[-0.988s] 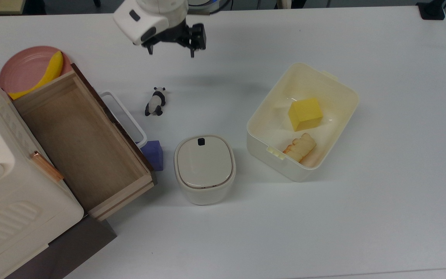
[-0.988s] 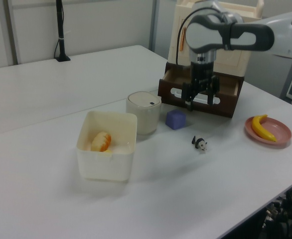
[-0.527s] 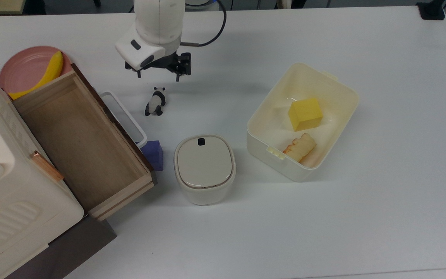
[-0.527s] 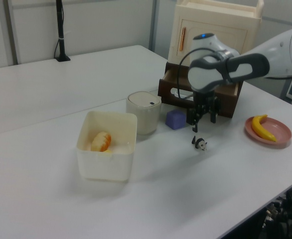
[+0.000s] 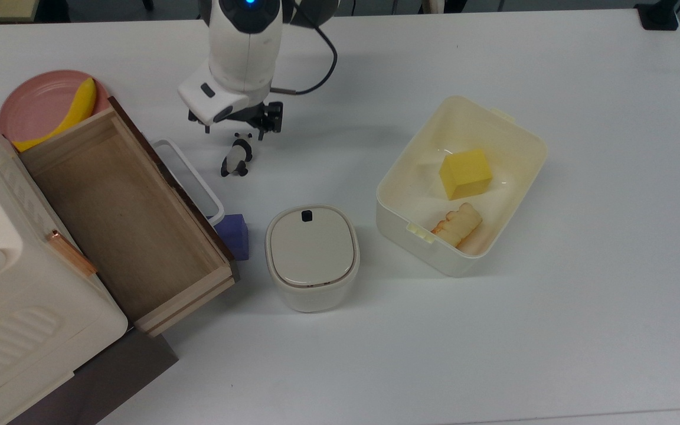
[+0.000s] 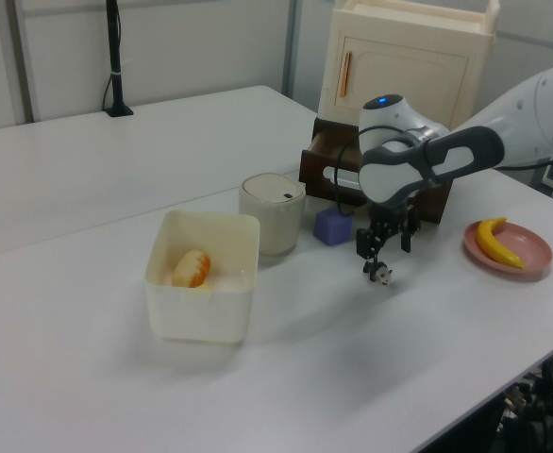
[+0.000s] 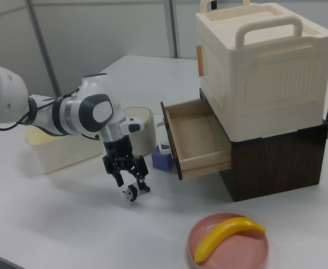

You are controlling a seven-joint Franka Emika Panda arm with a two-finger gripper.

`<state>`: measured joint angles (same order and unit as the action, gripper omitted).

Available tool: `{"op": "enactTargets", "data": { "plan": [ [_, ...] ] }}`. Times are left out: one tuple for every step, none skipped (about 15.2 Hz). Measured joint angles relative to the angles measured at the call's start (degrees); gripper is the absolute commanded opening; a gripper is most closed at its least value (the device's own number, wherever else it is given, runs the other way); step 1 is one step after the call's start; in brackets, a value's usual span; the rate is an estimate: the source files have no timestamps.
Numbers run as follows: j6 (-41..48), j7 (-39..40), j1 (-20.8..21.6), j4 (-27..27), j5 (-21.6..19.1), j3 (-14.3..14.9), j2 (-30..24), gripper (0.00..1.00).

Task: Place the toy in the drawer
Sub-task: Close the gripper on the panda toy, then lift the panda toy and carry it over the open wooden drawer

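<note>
My gripper [image 5: 235,131] hangs just above the panda figurine [image 5: 236,157], jaws spread and empty. The panda lies on the white table [image 5: 582,283], near the open wooden drawer [image 5: 121,218] and its white loop handle [image 5: 189,177]. I can read no writing or brand mark anywhere.

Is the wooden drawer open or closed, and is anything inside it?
Open and empty. The drawer is pulled out from the cabinet, its bare wooden floor showing; the toy lies on the table outside it.
</note>
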<state>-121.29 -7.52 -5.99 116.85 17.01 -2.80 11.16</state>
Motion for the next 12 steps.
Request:
{"op": "enactTargets", "data": {
  "plan": [
    [-1.51, -1.85, 0.0, 0.02, 0.96, 0.05, 1.29, 0.68],
    [-2.19, -3.09, 0.02, 0.02, 1.73, 0.05, 2.12, 0.51],
    [-2.59, -3.98, 0.04, 0.02, 2.54, 0.04, 2.76, 0.32],
    [-2.94, -4.53, 0.07, 0.02, 3.11, 0.04, 3.21, 0.09],
    [-3.13, -4.86, 0.11, 0.02, 3.39, 0.04, 3.48, 0.0],
    [-3.15, -4.99, 0.13, 0.0, 3.48, 0.04, 3.52, 0.0],
    [-3.22, -5.03, 0.16, -0.18, 3.49, 0.03, 3.45, 0.0],
    [-3.24, -5.14, 0.2, -0.66, 3.5, 0.01, 3.23, 0.0],
    [-3.25, -5.18, 0.26, -1.34, 3.5, -0.02, 2.81, 0.0],
    [-3.24, -5.19, 0.32, -2.27, 3.49, -0.08, 2.08, 0.0],
    [-3.0, -5.2, 0.37, -3.26, 3.48, -0.15, 1.15, 0.0],
    [-2.07, -5.21, 0.41, -4.6, 3.12, -0.24, 0.21, 0.0]
  ]
}}
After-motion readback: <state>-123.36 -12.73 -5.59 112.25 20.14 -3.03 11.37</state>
